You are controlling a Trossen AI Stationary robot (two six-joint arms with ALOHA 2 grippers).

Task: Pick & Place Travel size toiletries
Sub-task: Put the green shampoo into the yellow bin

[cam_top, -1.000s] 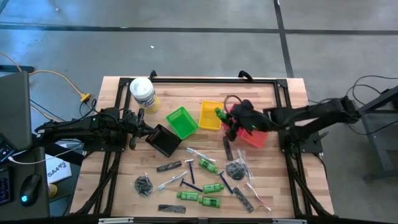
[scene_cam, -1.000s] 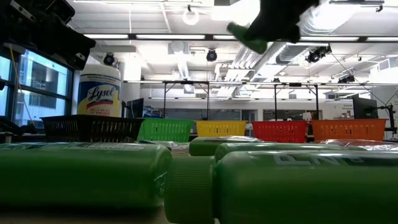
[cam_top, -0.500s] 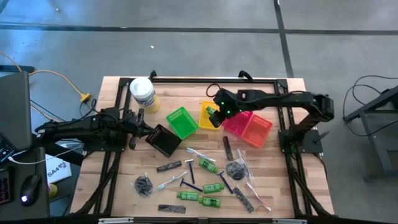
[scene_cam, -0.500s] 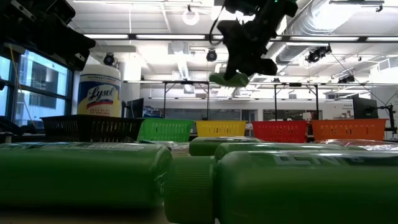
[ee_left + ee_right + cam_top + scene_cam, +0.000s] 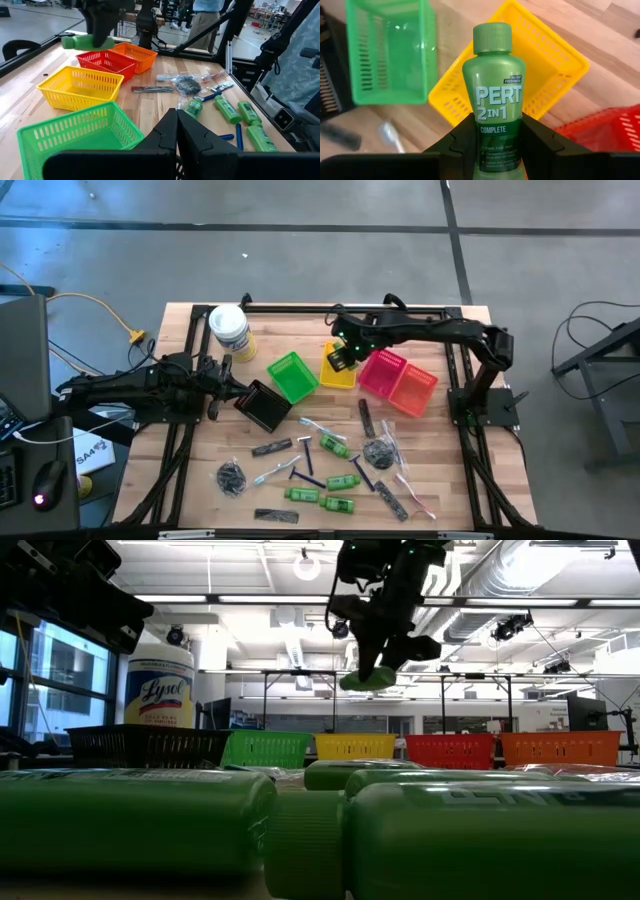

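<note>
My right gripper hangs over the yellow basket, shut on a green Pert mini bottle. The bottle also shows in the low view and in the left wrist view. More travel size toiletries lie loose on the table's near half: green bottles, blue-handled razors, black combs and dark mesh bundles. My left gripper waits shut at the table's left, beside the black basket. My right gripper pinches the bottle's lower body between its two fingers, one on each side. The fingers slant steeply down from the table's right. The capped end points toward the table's far edge. The bottle is lifted clear.
The green, yellow, red and orange baskets stand in a row across mid-table. A white-lidded Lysol tub stands at the far left. A dark frame rail runs along the far edge.
My right gripper has swung toward the table's left with the bottle, from over the red basket to above the yellow one. It has also tipped downward and rolled. In the low view the bottle now hangs lower.
</note>
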